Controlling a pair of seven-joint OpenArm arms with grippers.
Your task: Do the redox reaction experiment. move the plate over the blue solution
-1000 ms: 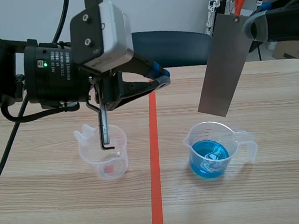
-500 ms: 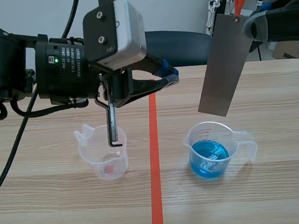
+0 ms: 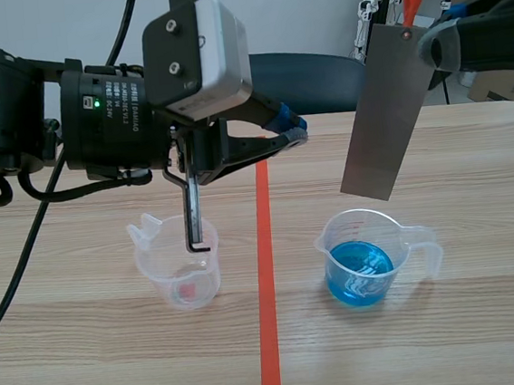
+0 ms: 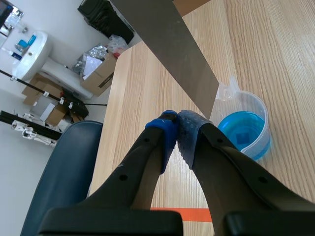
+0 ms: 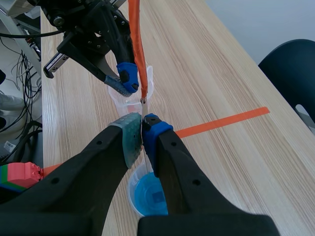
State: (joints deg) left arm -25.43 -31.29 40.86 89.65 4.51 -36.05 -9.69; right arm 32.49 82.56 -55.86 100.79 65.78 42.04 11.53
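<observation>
The right gripper [image 5: 142,127] was clamped on the top of the grey metal plate [image 3: 384,116], which hung tilted above the beaker of blue solution [image 3: 359,260], its lower edge near the beaker's rim and clear of the liquid. The left gripper [image 4: 177,129], fingers pressed together on nothing, hovered to that beaker's left, over a clear cup [image 3: 181,273]

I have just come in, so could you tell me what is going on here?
The right gripper holds a metal plate by its top end. The plate hangs tilted above the beaker of blue solution, its lower end clear of the liquid. The left gripper, shut on nothing, hangs near the clear cup.
</observation>
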